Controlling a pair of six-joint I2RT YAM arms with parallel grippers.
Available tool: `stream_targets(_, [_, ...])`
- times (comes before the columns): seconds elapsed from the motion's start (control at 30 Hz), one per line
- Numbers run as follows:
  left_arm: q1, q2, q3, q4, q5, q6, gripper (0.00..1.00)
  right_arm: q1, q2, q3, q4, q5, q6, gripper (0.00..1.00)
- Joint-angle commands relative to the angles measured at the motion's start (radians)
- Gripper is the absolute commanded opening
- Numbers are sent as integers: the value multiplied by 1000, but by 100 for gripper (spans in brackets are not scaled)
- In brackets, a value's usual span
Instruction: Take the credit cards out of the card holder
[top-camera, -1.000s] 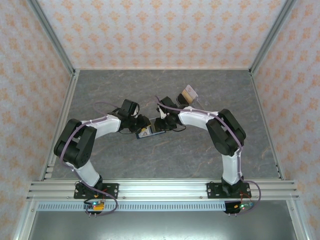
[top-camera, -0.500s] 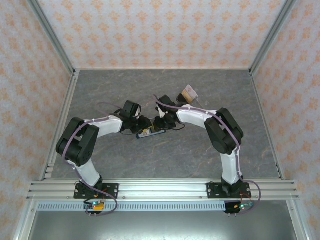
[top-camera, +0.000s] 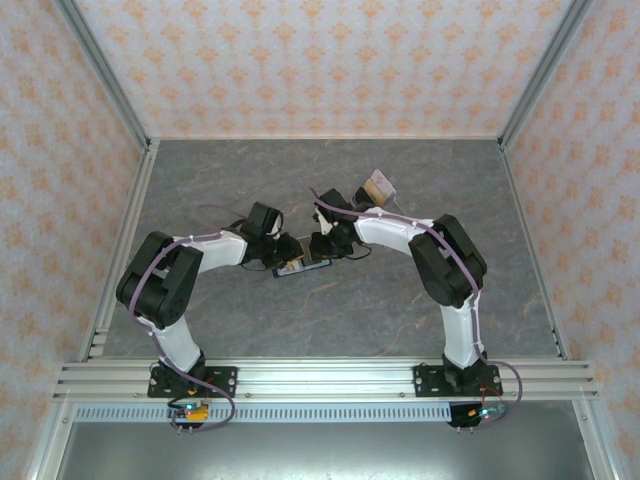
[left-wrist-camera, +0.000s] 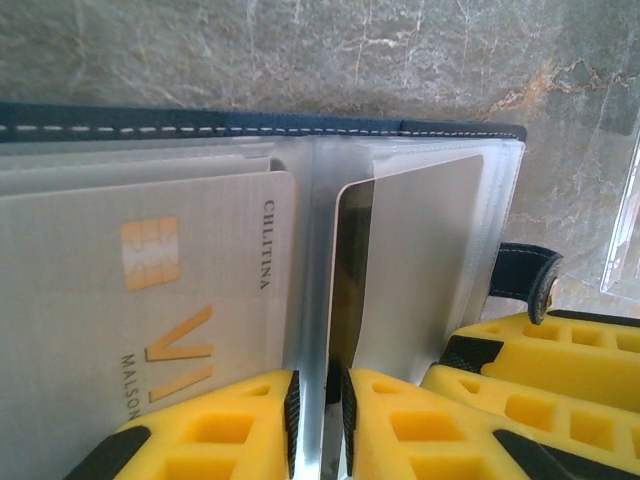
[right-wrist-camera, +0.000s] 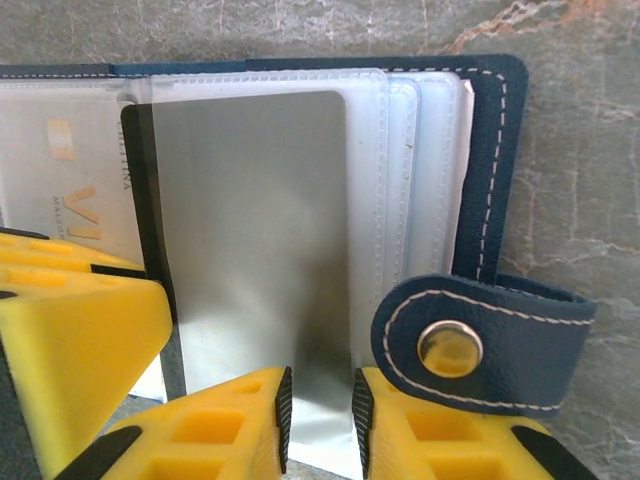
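Observation:
The navy card holder (top-camera: 300, 266) lies open on the table between both grippers, its clear sleeves fanned out (right-wrist-camera: 425, 180). A grey credit card (right-wrist-camera: 250, 230) with a dark band along one edge stands partly out of a sleeve (left-wrist-camera: 420, 260). My left gripper (left-wrist-camera: 318, 410) is closing around that card's dark-band edge, along with a clear sleeve edge. A pale credit card with a gold chip (left-wrist-camera: 150, 290) stays in the left sleeve. My right gripper (right-wrist-camera: 320, 420) sits at the grey card's lower edge, its jaws narrowly open with nothing pinched, beside the tab clasp (right-wrist-camera: 470, 345).
Loose cards (top-camera: 378, 185), one brownish, lie on the table behind the right arm. A see-through card (left-wrist-camera: 625, 220) lies just right of the holder. The enclosure walls are far off on all sides.
My left arm has drawn in slightly toward the holder. Both grippers stay at the holder, which has barely shifted.

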Motion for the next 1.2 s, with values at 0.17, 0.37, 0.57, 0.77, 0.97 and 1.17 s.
stream_targets(0.17, [3, 23, 8, 38, 15, 25, 16, -7, 50, 13, -59, 20, 3, 26])
stream_targets(0.37, [8, 15, 4, 40, 22, 12, 9, -9, 55, 16, -67, 26, 5, 26])
stream_targets(0.57, [17, -18, -8, 16, 17, 26, 2, -13, 57, 16, -75, 42, 7, 25])
stream_targets(0.77, [33, -54, -33, -20, -4, 41, 0, -20, 55, 12, -73, 48, 11, 25])
stream_targets(0.97, [49, -88, -58, -52, -8, 61, 0, -26, 36, -4, -52, 34, 11, 25])
stream_targets(1.17, [51, -105, -72, -45, 2, 61, 0, -22, -28, -31, 14, -43, 28, 25])
